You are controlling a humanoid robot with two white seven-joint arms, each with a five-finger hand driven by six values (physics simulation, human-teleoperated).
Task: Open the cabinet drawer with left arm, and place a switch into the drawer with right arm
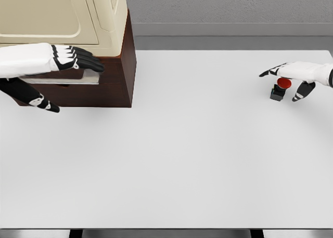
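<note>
Inspecting the scene, you have both arms engaged at opposite ends of the white surface (182,160). Your left hand (73,58) sits at the front of the cabinet (117,77), far left, fingers held straight and close together, laid just above the drawer (62,80), thumb (44,103) dropped below it. The drawer's pale front edge shows as a thin strip under the fingers; it looks barely out, if at all. Cannot confirm from this view whether the fingers are hooked on the front or just resting over it.

The switch (280,88), black body w/ red button, stands on the surface far right, well apart from the cabinet. Your right hand (294,79) is over it, fingers spread, one pointing left past the button, thumb down beside the body. No closed grip visible yet.

Assessment: step 1 (drawer opening) is in hand and not done; right side is staged for pickup only. Next move calls for a firm hold on the drawer front and a straight pull toward you, enough gap for the switch. Then close the right fingers around the black body, not the button, before carrying it across.
</note>
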